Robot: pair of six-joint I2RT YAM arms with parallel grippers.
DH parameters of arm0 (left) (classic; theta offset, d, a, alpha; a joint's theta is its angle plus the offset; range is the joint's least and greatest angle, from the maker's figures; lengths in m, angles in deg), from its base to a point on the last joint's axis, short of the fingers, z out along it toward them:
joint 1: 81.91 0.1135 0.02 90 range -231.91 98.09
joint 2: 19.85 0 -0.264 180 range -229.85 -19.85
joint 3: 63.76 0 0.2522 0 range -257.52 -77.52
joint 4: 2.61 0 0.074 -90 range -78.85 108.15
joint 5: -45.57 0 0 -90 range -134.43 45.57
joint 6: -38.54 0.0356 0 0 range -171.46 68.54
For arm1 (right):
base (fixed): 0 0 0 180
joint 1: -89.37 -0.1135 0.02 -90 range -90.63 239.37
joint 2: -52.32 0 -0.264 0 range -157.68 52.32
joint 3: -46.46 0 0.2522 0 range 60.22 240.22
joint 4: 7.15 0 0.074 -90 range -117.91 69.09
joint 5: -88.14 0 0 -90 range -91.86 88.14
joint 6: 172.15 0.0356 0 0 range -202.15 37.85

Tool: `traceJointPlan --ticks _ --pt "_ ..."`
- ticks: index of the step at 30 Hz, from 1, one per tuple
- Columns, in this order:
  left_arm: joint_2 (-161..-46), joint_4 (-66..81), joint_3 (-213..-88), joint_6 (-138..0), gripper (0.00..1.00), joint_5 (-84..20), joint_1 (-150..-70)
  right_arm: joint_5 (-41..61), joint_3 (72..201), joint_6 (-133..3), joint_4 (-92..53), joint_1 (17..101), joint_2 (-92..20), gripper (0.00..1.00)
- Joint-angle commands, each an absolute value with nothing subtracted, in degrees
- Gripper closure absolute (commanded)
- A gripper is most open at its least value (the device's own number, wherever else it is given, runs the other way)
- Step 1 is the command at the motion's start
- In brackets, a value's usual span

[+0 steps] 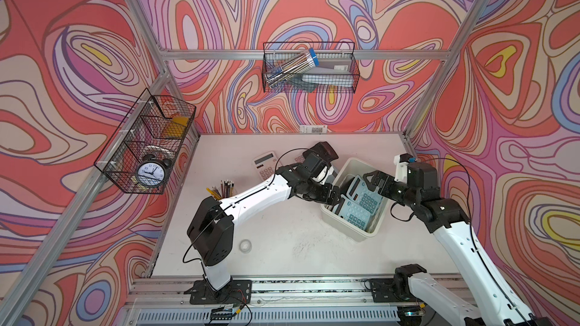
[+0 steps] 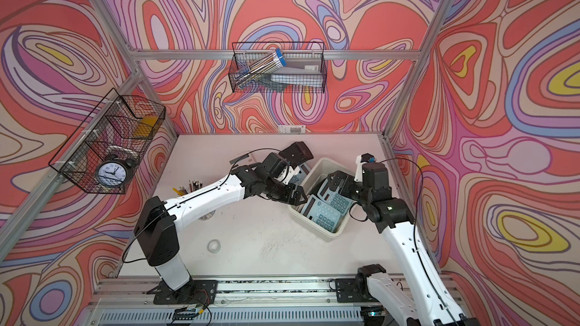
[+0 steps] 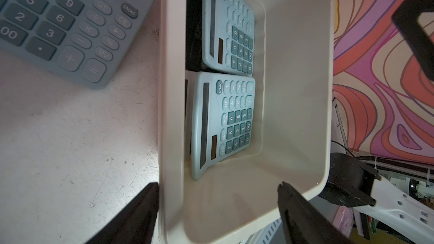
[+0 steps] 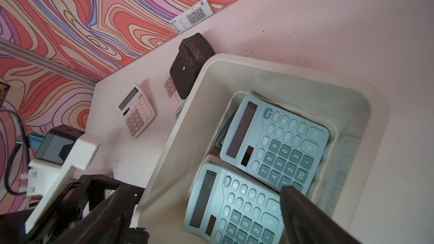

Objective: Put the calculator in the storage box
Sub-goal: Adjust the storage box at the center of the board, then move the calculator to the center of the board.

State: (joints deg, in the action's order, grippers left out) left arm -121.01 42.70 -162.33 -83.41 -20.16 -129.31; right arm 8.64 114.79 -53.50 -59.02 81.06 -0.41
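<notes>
The left claw (image 3: 217,184) and right claw (image 4: 206,188) gape empty at the storage box (image 3: 171,90); two blue calculators (image 3: 225,123) lie inside, a grey-blue calculator (image 3: 65,19) on the table (image 3: 70,137) just beside it; probably light, rigid, slick plastic, best pinched across its side edges.

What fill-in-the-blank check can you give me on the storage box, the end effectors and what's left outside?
1. The storage box shows ___ light-blue calculators lying face up.
2. The left end effector and the right end effector are both ___.
3. The fully visible pink calculator lies ___ the storage box.
4. The wire basket holding the alarm clock is coloured ___.

Missing words: two; open; outside; black.
</notes>
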Motion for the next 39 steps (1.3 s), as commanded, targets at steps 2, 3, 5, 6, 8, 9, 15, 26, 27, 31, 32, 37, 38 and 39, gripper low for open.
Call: traceJointPlan --ticks 2,3,5,6,8,9,15,26,27,31,32,37,38,39 --pt "-122.5 37.3 -162.2 -85.4 0.17 -15.6 -131.7 11.3 115.5 -54.7 -58.2 81.2 -0.9 0.02" --pt "-122.8 37.1 -162.3 -85.5 0.17 -15.6 -132.1 11.4 115.6 -54.7 -58.2 81.3 -0.9 0.02" --pt "-123.4 36.7 -162.5 -85.9 0.17 -15.4 -132.7 11.6 115.8 -54.7 -58.2 81.3 -1.0 0.02" --pt "-123.6 36.0 -162.3 -86.4 0.17 -15.2 -133.1 11.7 116.0 -54.7 -58.4 81.2 -1.0 0.02" --pt "-124.2 34.6 -162.1 -87.2 0.18 -14.6 -134.3 11.7 116.4 -54.7 -58.7 81.2 -1.2 0.02" --pt "-124.6 34.1 -162.2 -87.5 0.18 -14.4 -135.0 11.6 116.5 -54.7 -58.8 81.3 -1.3 0.02" --pt "-126.6 31.7 -163.2 -88.1 0.18 -14.2 -137.5 11.5 117.8 -54.4 -58.6 81.2 -2.2 0.02" --pt "-116.7 42.7 -162.5 -80.8 0.07 -33.2 -132.6 17.1 120.6 -54.8 -55.6 81.2 -7.4 0.02" --pt "-116.1 43.7 -162.6 -80.2 0.05 -35.0 -131.7 17.7 120.7 -54.8 -55.2 81.1 -7.9 0.02" --pt "-115.5 46.1 -163.4 -78.2 0.02 -41.4 -125.6 19.6 120.6 -54.7 -53.7 80.9 -9.9 0.02" --pt "-116.1 46.1 -163.7 -77.9 0.02 -42.5 -123.7 19.8 120.6 -54.8 -53.5 80.7 -10.3 0.02" --pt "-123.1 50.1 -170.6 -77.6 0.01 -46.8 -115.4 20.2 120.3 -55.6 -53.8 79.7 -11.2 0.02" --pt "-124.7 50.0 -171.9 -77.7 0.01 -47.4 -113.9 20.2 120.2 -55.7 -53.9 79.6 -11.2 0.02" --pt "-126.3 50.0 -173.1 -77.9 0.02 -47.9 -112.8 20.2 120.2 -55.9 -54.1 79.6 -11.1 0.02"
